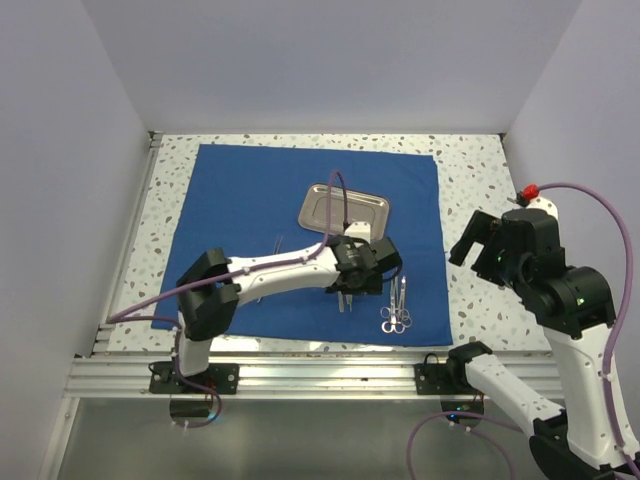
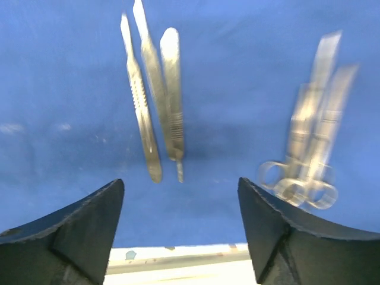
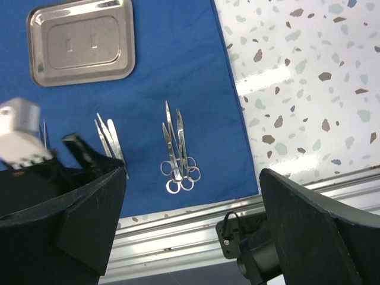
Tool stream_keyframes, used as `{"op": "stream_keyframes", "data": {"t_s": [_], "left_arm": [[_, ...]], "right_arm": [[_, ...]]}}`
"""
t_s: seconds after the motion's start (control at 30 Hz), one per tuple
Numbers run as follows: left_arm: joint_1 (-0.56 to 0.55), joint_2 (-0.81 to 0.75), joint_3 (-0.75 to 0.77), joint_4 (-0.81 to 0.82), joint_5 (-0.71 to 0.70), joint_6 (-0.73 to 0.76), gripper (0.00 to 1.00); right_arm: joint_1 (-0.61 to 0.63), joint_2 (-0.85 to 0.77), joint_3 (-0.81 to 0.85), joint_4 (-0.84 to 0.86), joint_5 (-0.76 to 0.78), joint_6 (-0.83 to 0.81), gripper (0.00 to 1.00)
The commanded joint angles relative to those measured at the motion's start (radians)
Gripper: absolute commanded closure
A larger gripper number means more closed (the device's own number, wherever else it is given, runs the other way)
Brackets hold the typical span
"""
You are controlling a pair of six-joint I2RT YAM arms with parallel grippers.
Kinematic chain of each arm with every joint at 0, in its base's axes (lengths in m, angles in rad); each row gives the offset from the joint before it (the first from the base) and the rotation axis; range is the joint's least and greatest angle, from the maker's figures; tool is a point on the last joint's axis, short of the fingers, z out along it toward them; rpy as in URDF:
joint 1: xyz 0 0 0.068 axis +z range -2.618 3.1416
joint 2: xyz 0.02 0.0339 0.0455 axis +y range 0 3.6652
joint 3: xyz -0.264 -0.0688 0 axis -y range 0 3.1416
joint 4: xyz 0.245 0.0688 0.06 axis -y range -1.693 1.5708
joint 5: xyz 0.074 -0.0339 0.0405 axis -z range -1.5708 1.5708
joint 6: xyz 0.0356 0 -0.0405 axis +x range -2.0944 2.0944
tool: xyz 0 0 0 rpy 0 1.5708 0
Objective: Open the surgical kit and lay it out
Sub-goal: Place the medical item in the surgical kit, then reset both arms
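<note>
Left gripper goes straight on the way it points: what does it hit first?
Likely the blue drape, right by the near ends of the three slim instruments; depth is unclear, so it may clip them.

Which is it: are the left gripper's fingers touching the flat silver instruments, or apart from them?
Apart. In the left wrist view the left gripper stands open, with blue cloth showing between each finger and the flat silver instruments.
</note>
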Motion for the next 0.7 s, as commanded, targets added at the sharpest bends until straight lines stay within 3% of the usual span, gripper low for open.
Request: {"op": "stream_keyframes", "data": {"t_s": [0.0, 0.23, 0.4, 0.67], "left_arm": [[0.061, -0.221, 0.094, -0.048, -0.075, 0.128, 0.17], [0.357, -0.557, -0.018, 0.055, -0.098, 0.485, 0.11], [0.571, -0.625, -0.055, 0.104, -0.049, 0.632, 0.08], [0.662, -0.636, -0.077, 0.148, 0.054, 0.734, 0.08]], "right_arm": [[0.017, 0.000, 0.047, 0.039, 0.078, -0.029, 0.01], [0.015, 0.019, 0.023, 0.186, 0.033, -0.056, 0.02], [0.017, 0.016, 0.005, 0.261, -0.009, -0.058, 0.02], [0.015, 0.051, -0.011, 0.252, -0.044, -0.038, 0.02]]}}
